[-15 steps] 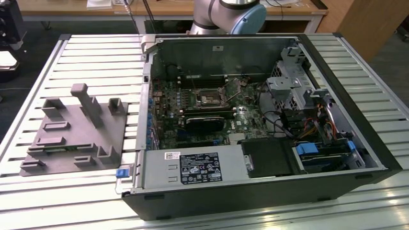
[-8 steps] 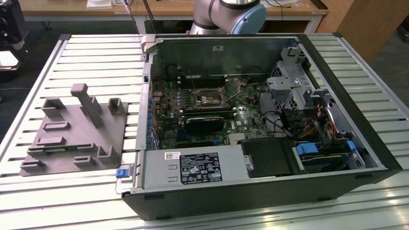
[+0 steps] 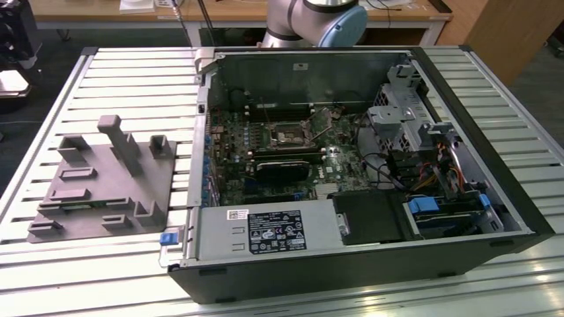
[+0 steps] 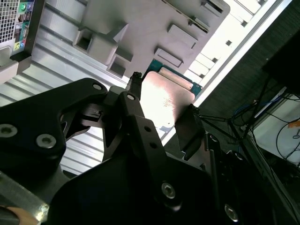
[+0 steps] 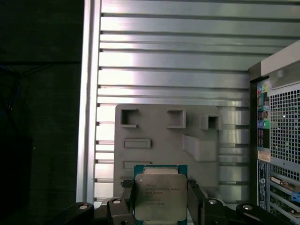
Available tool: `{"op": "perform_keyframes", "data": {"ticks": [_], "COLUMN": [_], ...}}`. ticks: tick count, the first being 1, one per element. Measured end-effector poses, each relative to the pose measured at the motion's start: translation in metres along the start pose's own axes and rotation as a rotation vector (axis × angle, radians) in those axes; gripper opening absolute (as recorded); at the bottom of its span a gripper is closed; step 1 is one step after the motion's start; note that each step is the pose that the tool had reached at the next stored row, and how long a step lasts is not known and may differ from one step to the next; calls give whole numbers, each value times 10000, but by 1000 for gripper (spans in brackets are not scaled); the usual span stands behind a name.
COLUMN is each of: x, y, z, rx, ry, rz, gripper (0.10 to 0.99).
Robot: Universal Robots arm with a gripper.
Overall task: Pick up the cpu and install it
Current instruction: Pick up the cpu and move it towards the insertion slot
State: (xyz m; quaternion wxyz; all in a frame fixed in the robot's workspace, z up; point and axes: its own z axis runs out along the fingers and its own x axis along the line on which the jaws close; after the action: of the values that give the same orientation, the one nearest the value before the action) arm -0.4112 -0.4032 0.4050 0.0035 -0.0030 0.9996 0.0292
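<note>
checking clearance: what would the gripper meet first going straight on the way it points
Probably the grey fixture block, lying straight beyond the gripper and the cpu it holds in the first wrist view; the gap is unclear.

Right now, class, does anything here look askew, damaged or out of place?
Nothing stands out. The cpu is held square in the gripper, with no damage showing; the grey fixture block and open computer case lie flat on the slatted table.

cpu (image 5: 161, 197) edges behind tool (image 5: 160, 186); arm (image 3: 316, 20) beyond exterior view's edge
</note>
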Motion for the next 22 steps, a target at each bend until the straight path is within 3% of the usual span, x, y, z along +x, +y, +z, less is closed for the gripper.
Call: {"op": "perform_keyframes", "data": {"ticks": [22], "x": [-90], "y": [-1], "z": [0], "rx": [0], "ry": [1], "rz": [-1], "gripper": [537]}}
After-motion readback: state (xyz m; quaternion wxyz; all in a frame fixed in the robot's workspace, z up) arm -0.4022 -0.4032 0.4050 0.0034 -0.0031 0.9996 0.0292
